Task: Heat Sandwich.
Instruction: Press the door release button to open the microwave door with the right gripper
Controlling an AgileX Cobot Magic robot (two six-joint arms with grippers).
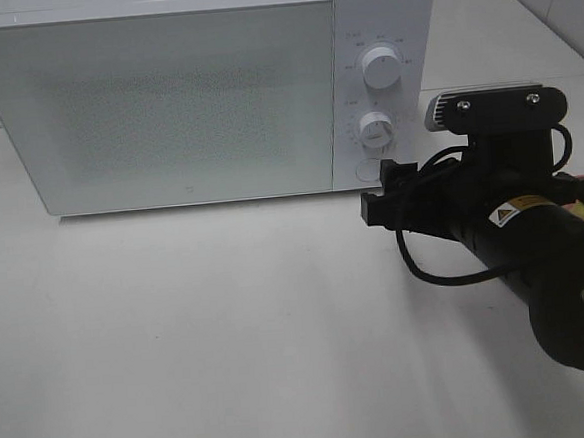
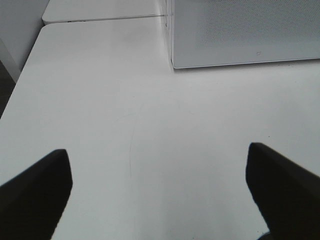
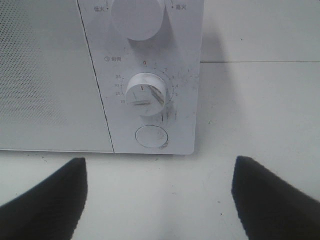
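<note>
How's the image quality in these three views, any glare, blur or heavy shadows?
Exterior high: overexposed and flat, the white box-shaped microwave nearly merging with the white table, only a thin shadow along its base. Left wrist: soft, the open left gripper blurred at its finger edges. Right wrist: sharpest, the round white timer dial with legible numbers, the open right gripper out of focus.

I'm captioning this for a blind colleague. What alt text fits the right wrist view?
Close on the control panel of a white microwave: a timer dial with a round button beneath it, and the closed door beside them. The open right hand holds nothing, its two dark fingers flanking the white table in front.
</note>
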